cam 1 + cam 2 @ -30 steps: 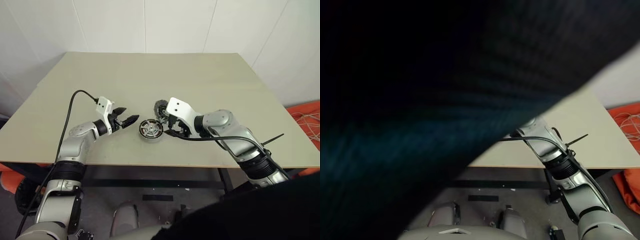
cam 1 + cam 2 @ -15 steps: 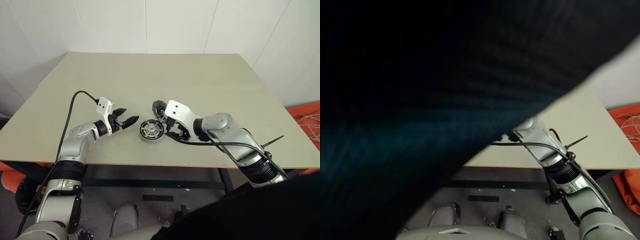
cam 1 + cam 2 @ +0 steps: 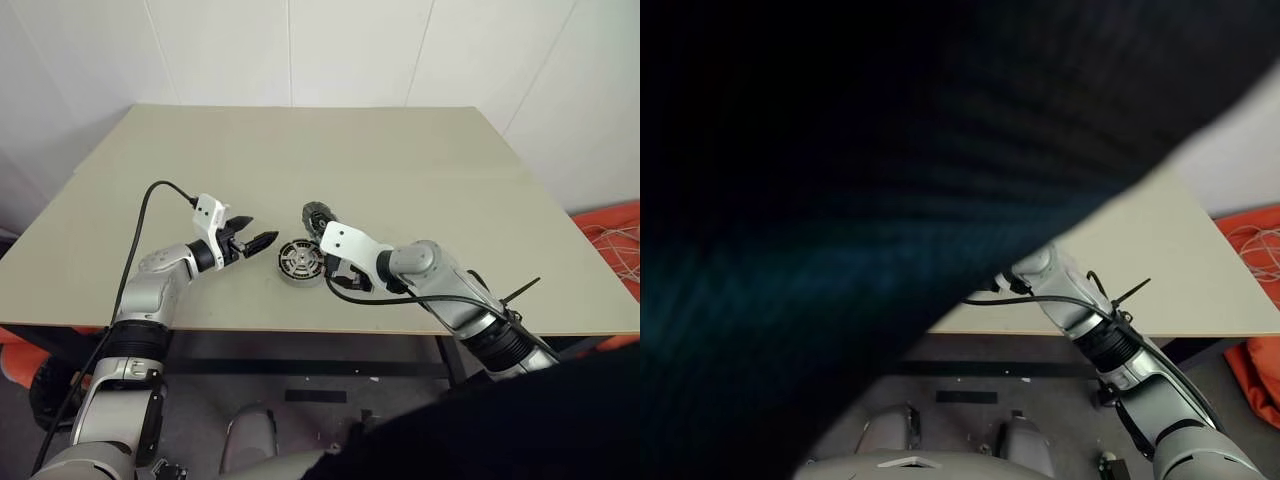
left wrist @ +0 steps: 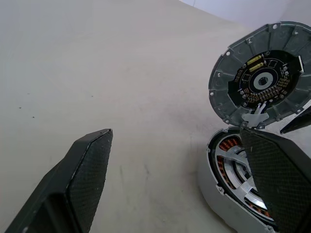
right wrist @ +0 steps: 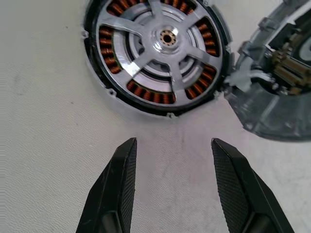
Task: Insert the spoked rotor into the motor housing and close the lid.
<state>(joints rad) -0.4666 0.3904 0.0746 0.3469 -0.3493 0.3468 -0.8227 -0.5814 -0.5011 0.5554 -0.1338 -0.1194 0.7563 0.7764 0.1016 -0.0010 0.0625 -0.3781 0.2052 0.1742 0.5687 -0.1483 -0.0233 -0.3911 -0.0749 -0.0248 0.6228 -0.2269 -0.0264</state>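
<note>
The motor housing point(image 3: 301, 262) sits near the table's front edge. The spoked rotor point(image 5: 158, 53) lies inside it, silver spokes over the copper coils. The lid point(image 3: 317, 214) stands tilted up at the housing's far rim, its dark circuit face point(image 4: 262, 73) turned toward my left gripper. My left gripper point(image 3: 262, 240) hovers just left of the housing, open and empty. My right gripper point(image 5: 173, 141) is low over the table on the housing's right, open, with only bare table between its fingers point(image 5: 121, 184).
The beige table point(image 3: 400, 160) stretches wide behind the parts. A black cable point(image 3: 150, 200) loops off my left wrist. An orange heap with cords point(image 3: 612, 240) lies on the floor at the right.
My right hand has sunk toward the table and rolled. The left arm, housing and lid have stayed put.
</note>
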